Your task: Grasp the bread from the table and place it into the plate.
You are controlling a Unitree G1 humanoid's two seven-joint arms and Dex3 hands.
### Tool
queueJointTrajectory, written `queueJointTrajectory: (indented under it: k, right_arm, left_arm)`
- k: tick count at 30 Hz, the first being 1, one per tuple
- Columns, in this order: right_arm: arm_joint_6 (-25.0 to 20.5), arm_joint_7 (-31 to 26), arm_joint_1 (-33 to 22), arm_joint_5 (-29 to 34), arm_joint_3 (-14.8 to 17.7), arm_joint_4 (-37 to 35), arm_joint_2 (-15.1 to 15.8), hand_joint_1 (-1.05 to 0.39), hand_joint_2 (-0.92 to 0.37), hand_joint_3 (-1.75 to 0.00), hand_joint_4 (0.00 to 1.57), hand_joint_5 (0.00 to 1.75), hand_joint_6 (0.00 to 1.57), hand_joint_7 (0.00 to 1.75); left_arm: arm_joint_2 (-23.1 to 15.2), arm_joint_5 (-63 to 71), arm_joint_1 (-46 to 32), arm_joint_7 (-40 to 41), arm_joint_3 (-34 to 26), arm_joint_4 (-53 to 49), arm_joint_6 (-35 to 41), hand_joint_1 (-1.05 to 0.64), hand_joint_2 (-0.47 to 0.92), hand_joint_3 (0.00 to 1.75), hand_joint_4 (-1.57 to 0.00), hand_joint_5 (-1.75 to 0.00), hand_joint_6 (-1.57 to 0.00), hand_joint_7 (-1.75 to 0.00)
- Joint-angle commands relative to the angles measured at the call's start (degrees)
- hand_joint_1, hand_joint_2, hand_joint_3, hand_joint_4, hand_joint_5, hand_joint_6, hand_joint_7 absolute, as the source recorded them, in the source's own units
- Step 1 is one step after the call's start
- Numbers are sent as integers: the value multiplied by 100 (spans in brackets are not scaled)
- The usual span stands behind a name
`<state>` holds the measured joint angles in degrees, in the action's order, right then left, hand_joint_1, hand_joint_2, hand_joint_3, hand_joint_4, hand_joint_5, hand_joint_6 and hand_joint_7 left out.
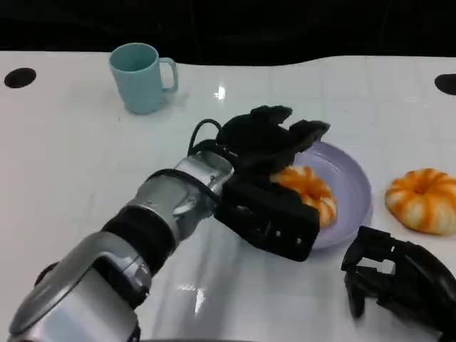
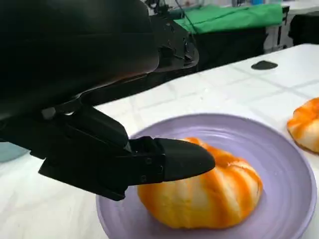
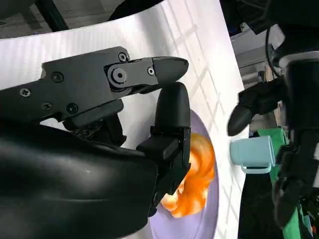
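An orange-and-white striped bread (image 1: 311,192) lies on the purple plate (image 1: 353,182) right of the table's middle. My left hand (image 1: 267,153) reaches over the plate's near-left rim, fingers spread above the bread. In the left wrist view the bread (image 2: 209,191) rests on the plate (image 2: 279,164); the thumb tip (image 2: 184,159) sits at its top and the other fingers stay well above it. A second striped bread (image 1: 424,201) lies on the table right of the plate. My right hand (image 1: 399,281) hovers low at the near right, holding nothing.
A teal mug (image 1: 142,77) stands at the back left. Dark round holes (image 1: 20,77) mark the table's far corners. The right wrist view looks past my right hand (image 3: 99,124) to the bread (image 3: 194,184), the mug (image 3: 254,152) and my left arm (image 3: 299,99).
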<state>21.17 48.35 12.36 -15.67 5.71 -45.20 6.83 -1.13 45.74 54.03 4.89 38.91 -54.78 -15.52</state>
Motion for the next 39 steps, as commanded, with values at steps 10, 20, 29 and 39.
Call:
queueJointTrajectory:
  k: [10, 20, 29, 39]
  right_arm:
    - [46, -58, -73, 68, -15, -112, 27, -60, -92, -24, 71, 175, 68, 147]
    - [-122, -88, 9, 51, -16, -184, -41, -59, -92, -20, 71, 175, 70, 143]
    - [-144, -90, 5, 59, -9, -167, -45, -59, -92, -20, 71, 175, 71, 142]
    - [-211, -172, -13, 105, -28, -103, -37, -59, -92, -20, 71, 175, 72, 142]
  left_arm:
    - [-643, -286, -736, -633, -383, 1337, 120, -86, 92, 58, -5, -4, 0, -5]
    - [-1859, -1592, -2731, -758, -1510, 3219, -1259, -77, 92, 51, -19, -14, -12, -10]
    - [-1825, -1558, -2789, -841, -1600, 3287, -1258, -77, 92, 51, -18, -16, -13, -9]
    - [-1628, -2320, -3173, -756, -1888, 3084, -1969, -74, 92, 51, -27, -28, -24, -15]
